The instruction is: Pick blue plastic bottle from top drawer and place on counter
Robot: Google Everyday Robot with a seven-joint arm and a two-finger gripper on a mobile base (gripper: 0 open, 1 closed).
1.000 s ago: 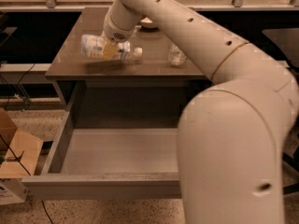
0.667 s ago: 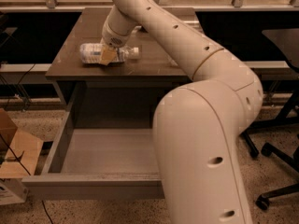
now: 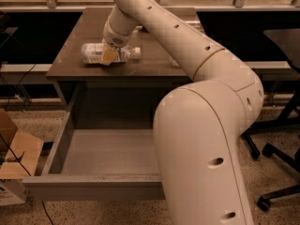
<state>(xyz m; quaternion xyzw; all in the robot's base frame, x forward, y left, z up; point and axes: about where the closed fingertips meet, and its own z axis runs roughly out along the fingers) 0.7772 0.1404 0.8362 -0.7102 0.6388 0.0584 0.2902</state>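
Note:
The blue plastic bottle (image 3: 96, 53) lies on its side on the counter (image 3: 79, 36), near the left front part, cap pointing right. My gripper (image 3: 110, 55) reaches down from the long white arm and is opening at the bottle's middle, with a tan finger (image 3: 109, 56) over its label. The bottle rests on or just above the counter surface. The top drawer (image 3: 93, 156) is pulled wide open below the counter, and its visible grey floor holds nothing. My arm hides the drawer's right part.
My bulky white arm (image 3: 206, 139) fills the right foreground and hides the counter's right side. Cardboard boxes (image 3: 16, 153) stand on the floor at left. An office chair base (image 3: 276, 144) stands at right. A railing runs behind the counter.
The gripper has moved the bottle down and slightly left, from above the counter to the counter surface. The arm has swung further across the view.

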